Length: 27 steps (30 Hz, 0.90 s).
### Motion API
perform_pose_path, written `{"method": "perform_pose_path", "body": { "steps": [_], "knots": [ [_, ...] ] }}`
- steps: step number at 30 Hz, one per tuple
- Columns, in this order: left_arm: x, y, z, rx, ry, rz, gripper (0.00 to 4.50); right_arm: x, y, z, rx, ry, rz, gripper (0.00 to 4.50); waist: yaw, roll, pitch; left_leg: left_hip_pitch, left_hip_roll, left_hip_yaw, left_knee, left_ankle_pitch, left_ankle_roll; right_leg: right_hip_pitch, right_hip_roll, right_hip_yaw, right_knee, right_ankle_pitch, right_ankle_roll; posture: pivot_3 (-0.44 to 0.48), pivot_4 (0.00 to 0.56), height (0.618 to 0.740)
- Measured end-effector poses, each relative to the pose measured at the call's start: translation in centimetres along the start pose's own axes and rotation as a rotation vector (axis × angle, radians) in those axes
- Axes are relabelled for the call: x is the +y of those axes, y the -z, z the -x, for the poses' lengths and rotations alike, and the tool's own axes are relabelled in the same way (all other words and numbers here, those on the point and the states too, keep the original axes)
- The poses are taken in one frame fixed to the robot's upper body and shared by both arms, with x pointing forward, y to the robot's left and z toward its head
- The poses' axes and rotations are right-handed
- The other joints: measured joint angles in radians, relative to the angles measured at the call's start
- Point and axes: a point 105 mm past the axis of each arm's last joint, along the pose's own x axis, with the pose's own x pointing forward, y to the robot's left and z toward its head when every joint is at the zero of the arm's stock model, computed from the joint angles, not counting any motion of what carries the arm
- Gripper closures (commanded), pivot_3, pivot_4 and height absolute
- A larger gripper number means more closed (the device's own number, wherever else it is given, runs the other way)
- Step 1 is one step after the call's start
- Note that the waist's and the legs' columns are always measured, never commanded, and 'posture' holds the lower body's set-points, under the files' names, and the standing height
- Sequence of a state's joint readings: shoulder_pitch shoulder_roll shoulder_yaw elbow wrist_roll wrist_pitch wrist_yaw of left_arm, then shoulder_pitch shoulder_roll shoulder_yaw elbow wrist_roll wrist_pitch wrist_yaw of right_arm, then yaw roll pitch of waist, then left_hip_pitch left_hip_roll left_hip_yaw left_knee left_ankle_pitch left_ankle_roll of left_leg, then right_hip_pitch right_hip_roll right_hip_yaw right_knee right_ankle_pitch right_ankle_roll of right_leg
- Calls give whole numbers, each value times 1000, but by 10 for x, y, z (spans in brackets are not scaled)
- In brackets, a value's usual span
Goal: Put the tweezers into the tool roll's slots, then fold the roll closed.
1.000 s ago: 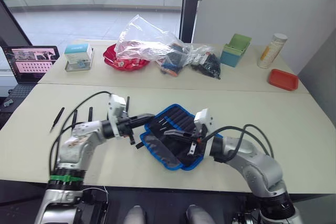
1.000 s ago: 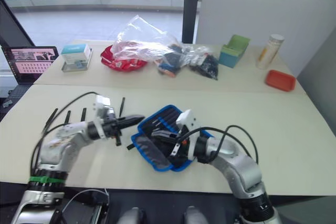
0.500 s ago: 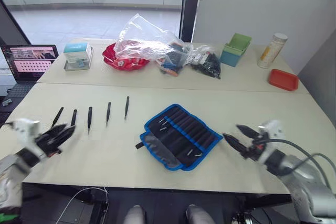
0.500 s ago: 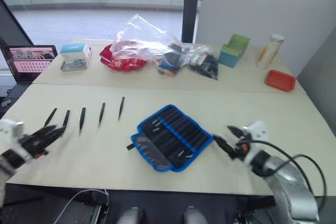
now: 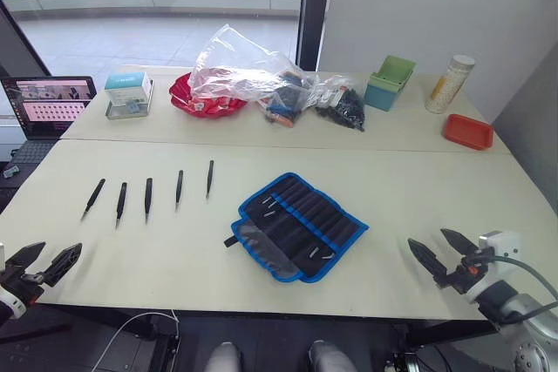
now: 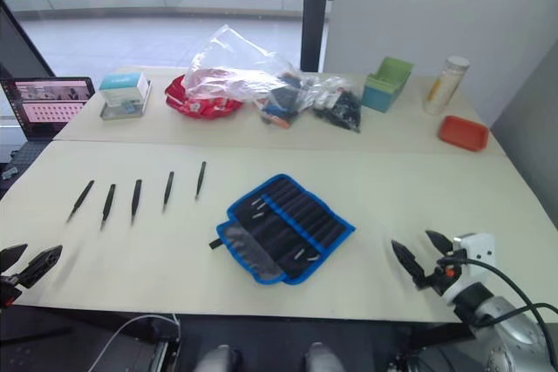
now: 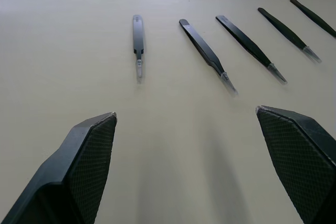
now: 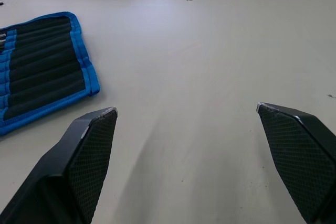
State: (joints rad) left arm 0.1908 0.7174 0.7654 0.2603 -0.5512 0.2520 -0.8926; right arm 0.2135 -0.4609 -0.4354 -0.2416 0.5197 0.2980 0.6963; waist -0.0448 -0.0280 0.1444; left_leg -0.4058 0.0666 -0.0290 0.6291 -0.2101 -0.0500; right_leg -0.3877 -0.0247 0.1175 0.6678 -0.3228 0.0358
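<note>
Black tweezers (image 5: 147, 195) lie in a row of five on the table (image 5: 418, 180), left of the unfolded tool roll (image 5: 296, 226).
Left gripper (image 5: 41, 265) and right gripper (image 5: 444, 252) hover at the table's near corners, well apart from the roll, jaws released and empty.

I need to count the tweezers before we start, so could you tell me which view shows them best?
The left wrist view: all five tweezers lie large and well separated on the table. The eye views show the same row whole but small, beside the tool roll. In the right wrist view I cannot make them out.
</note>
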Motion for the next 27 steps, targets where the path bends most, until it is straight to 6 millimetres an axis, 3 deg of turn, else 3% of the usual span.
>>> {"method": "perform_pose_path", "body": {
  "steps": [4,8,12,15,21,27],
  "knots": [
    [6,2,-5,-7,-37,-2,9,27,-24,-21,-32,-144,8,0,-2,0,0,1,1,1,-1,0,0,0,1,1,0,0,0,0,150,723],
    [12,6,-13,0,-84,15,9,74,-56,-41,-22,-419,69,0,0,0,0,0,1,1,0,0,0,0,1,1,0,0,0,0,150,723],
    [17,9,-29,28,-97,-6,9,106,-72,-45,29,-646,107,0,11,-3,0,-1,-1,-1,0,0,0,0,0,0,0,0,0,0,150,723],
    [22,0,-49,24,-105,-63,9,125,-81,-44,62,-794,126,0,18,-5,0,-1,-1,-1,1,0,0,0,0,-1,0,0,0,0,150,723],
    [21,-2,-82,35,-70,-86,9,145,-85,-39,108,-943,132,0,21,-7,1,-1,-1,-1,1,0,0,-1,0,-1,3,1,0,0,150,723],
    [15,-5,-111,42,-70,-61,9,151,-89,-41,108,-959,155,0,27,-7,1,-1,-2,-2,3,0,0,-2,0,-2,10,1,0,0,150,723]
  ]
}}
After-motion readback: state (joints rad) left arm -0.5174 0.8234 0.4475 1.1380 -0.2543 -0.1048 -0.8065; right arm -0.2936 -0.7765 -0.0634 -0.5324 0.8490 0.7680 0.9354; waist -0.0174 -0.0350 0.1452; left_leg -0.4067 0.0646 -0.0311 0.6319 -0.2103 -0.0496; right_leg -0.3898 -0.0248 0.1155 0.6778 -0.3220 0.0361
